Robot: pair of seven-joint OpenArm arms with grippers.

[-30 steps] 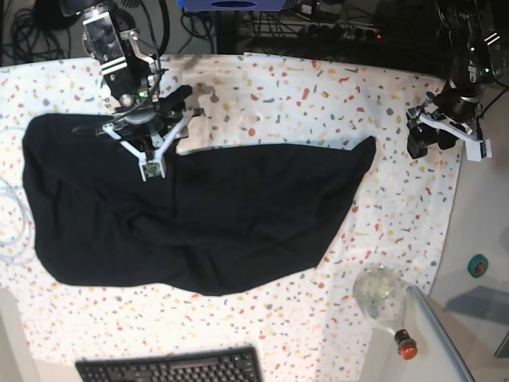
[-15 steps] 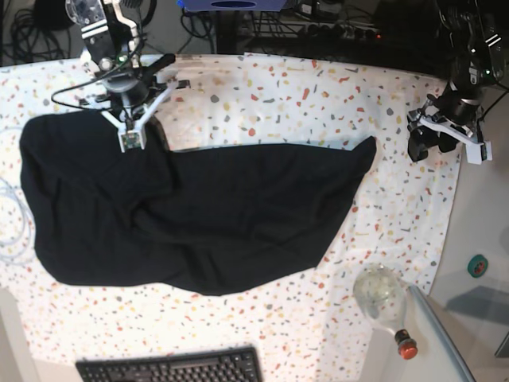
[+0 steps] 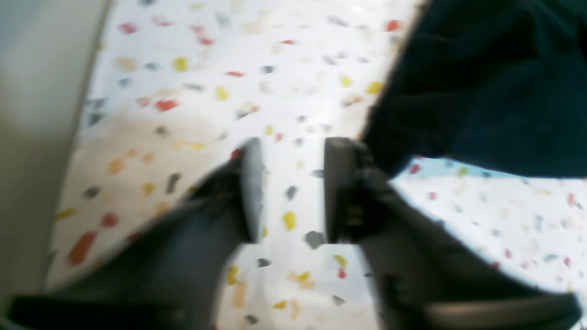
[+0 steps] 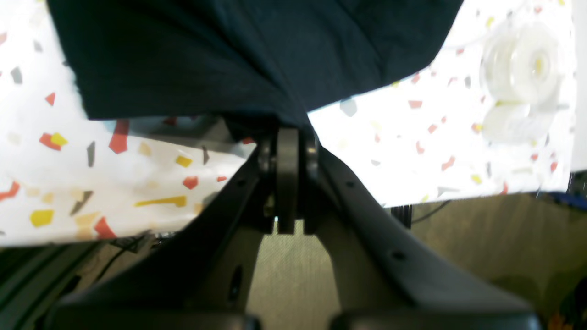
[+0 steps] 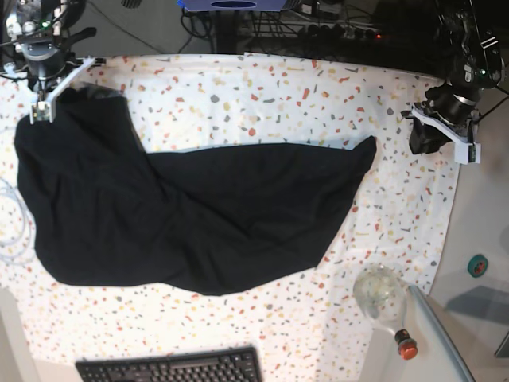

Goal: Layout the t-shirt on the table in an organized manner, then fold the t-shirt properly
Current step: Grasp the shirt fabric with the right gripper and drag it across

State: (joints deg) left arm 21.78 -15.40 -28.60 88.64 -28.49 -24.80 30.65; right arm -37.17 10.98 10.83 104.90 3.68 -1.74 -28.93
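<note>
The black t-shirt (image 5: 183, 215) lies spread across the speckled white table (image 5: 318, 87), wide at the left and narrowing to a point at the right. My right gripper (image 5: 67, 83) is at the table's far left corner. In the right wrist view it (image 4: 288, 137) is shut on a bunched edge of the t-shirt (image 4: 252, 55). My left gripper (image 5: 419, 142) hovers near the table's right edge, just right of the shirt's pointed end. In the left wrist view it (image 3: 293, 192) is open and empty over bare table (image 3: 206, 91), with the shirt (image 3: 481, 82) beside its right finger.
A clear bottle with a red cap (image 5: 383, 301) lies at the front right. A black keyboard (image 5: 171, 368) sits at the front edge. A green tape roll (image 5: 477, 265) lies off the table's right side. A clear coiled tube (image 5: 8, 223) lies at the left edge.
My right gripper has moved from the shirt's upper middle to the far left corner, dragging the cloth with it, so the shirt's left part is spread wider. The left arm has barely moved.
</note>
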